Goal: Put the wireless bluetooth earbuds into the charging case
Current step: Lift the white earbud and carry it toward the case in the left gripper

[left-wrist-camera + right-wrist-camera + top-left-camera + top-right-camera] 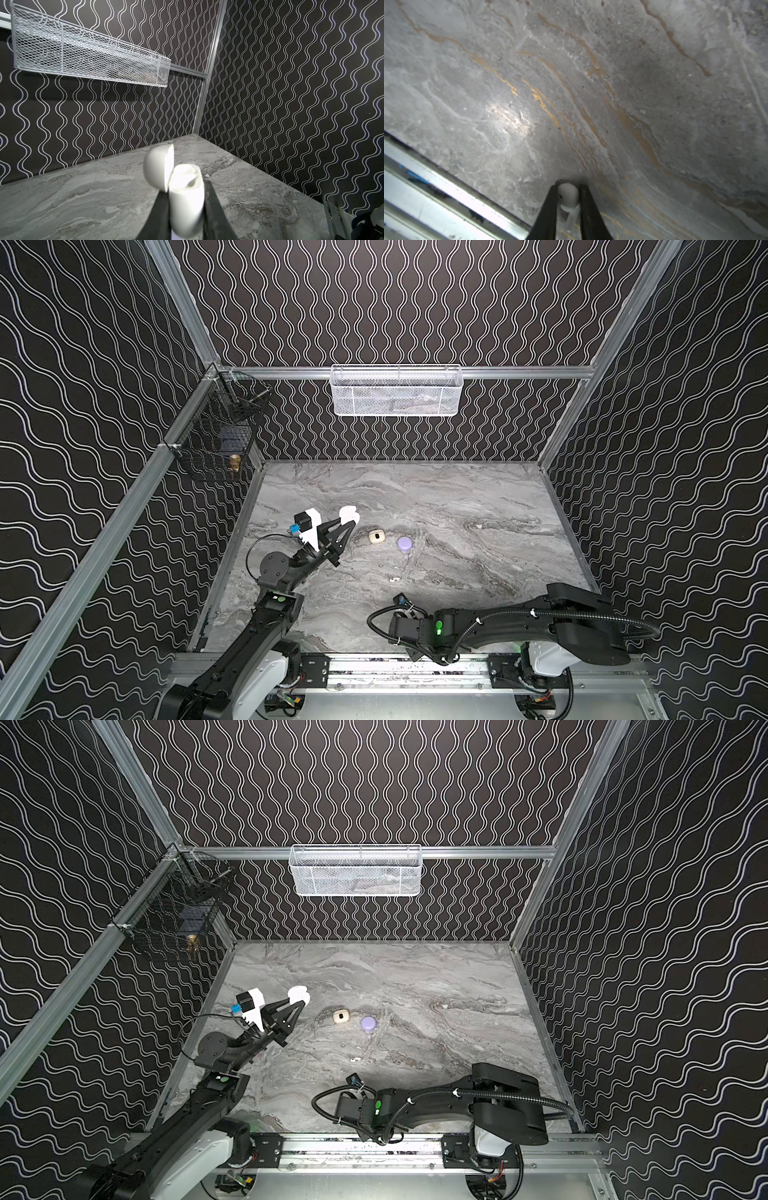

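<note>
My left claw (184, 187) is clamped narrow on the white charging case (186, 207). One finger (162, 209) presses each flank of the body, and the rounded top sticks out past the tips. The case is off the marble table (457, 497), tilted, with its lid (158, 166) swung open to one side of the claw. In both top views the case shows as a white shape right at the fingertips (348, 514) (299, 994). The wrist view looks into the opening, but the white inside is too washed out for me to read the sockets.

My right claw (568, 187) is narrowed onto a white earbud (568, 196). Its rounded head sits between the two tips, touching both, and its stem runs back along the gap toward the camera. The tips are low over the marble, close to the metal front rail (446, 197), and I cannot tell whether the earbud touches the table.

A loose earbud (393, 580) (354, 1059) lies on the marble, apart from both claws and nearer the right arm. A cream case (376, 536) (340, 1016) sits near the left claw's tips, on the side toward the right arm. A lavender case (404, 543) (368, 1023) sits just beside the cream one, farther from that claw.
</note>
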Controlling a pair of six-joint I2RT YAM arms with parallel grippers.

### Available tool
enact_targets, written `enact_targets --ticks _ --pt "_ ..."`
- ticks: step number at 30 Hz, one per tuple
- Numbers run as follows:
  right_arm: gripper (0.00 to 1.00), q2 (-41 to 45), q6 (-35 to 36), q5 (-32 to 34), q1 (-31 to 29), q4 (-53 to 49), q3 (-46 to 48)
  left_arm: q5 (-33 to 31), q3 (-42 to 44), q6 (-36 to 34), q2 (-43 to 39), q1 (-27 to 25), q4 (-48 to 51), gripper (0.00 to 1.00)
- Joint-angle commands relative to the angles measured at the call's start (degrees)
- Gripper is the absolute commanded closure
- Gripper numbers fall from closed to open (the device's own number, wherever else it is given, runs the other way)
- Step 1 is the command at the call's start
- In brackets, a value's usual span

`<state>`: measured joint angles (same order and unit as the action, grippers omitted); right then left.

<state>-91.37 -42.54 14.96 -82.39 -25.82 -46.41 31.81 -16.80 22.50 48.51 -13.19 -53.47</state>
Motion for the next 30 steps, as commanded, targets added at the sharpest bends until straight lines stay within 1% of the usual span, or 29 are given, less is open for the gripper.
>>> enact_targets --ticks 1,6,11,13,15,19,22,24,27,29,30 --pt "0.83 0.95 -1.99 0.64 0.03 -2.44 0.53 1.9 0.39 0.79 0.19 0.1 -3.93 1.0" --pt "0.85 5.98 -2.22 5.87 0.03 -3.77 -1.05 4.6 1.12 1.36 0.96 0.09 -8.38 1.0" --pt "0.89 13.53 -0.48 15.77 -0.03 -7.22 -5.77 8.45 2.18 2.93 2.58 0.09 -16.05 1.0" --pt "0.89 16.97 1.88 20.13 -0.05 -7.71 -8.75 10.1 2.69 3.74 3.19 0.12 -19.21 1.0" --pt "0.89 20.1 5.69 23.3 -0.14 -5.97 -11.85 11.98 2.94 4.61 4.01 0.1 -22.31 1.0" --pt "0.89 24.82 18.36 27.8 -0.18 6.36 -14.42 14.83 3.4 6.52 6.18 0.01 -29.2 1.0" --pt "0.89 26.69 27.3 29.39 -0.09 16.05 -15.0 17.96 3.94 7.04 8.13 -0.5 -35.34 1.0" --pt "0.89 27.3 33.47 29.19 -0.07 23.42 -14.32 19.77 3.31 5.48 8.64 -2.59 -35.14 1.0" --pt "0.89 27.63 41.4 26.91 -0.12 33.57 -12.61 21.17 3.37 2.22 8.88 -6.24 -35.16 1.0" --pt "0.89 27.49 44.38 24.26 -0.05 37.7 -11.72 21.73 3.45 0.79 8.55 -7.73 -35.2 1.0" --pt "0.9 27.54 45.7 24.23 -0.08 39.48 -11.35 22.24 3.56 0.26 8.29 -8.24 -35.12 1.0"
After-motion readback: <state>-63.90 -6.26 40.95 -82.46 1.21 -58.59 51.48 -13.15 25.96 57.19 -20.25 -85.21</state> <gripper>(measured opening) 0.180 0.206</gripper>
